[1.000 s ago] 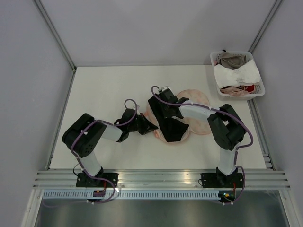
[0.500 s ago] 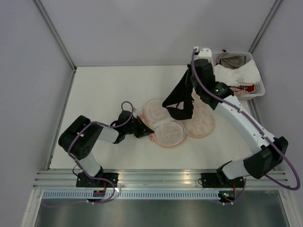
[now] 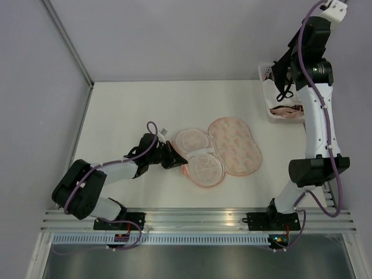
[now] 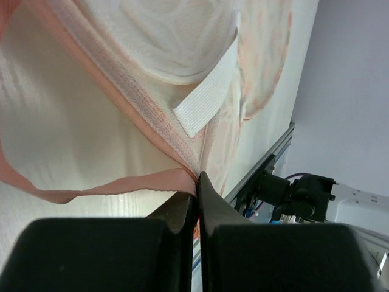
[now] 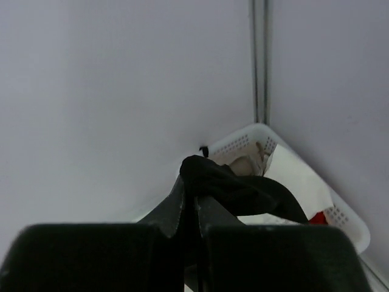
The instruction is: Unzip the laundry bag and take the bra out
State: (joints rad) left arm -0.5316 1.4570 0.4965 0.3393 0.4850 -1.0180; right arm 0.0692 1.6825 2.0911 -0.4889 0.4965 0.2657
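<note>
The left gripper (image 4: 196,182) is pinching the pink edging of the open bag (image 3: 232,148), anchoring it (flat on the table (image 3: 116,110)). The right gripper (image 5: 194,198) is clutching the bra (image 3: 283,81) high above the basket (image 3: 270,109), likely for dropping.

The white table (image 3: 116,110) carries the opened laundry bag (image 3: 224,152) and a basket (image 3: 263,74).

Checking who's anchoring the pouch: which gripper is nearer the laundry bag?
Left. The left gripper is clamped on the pink edging of the laundry bag; the right gripper is raised far off above the white basket, holding the bra.
</note>
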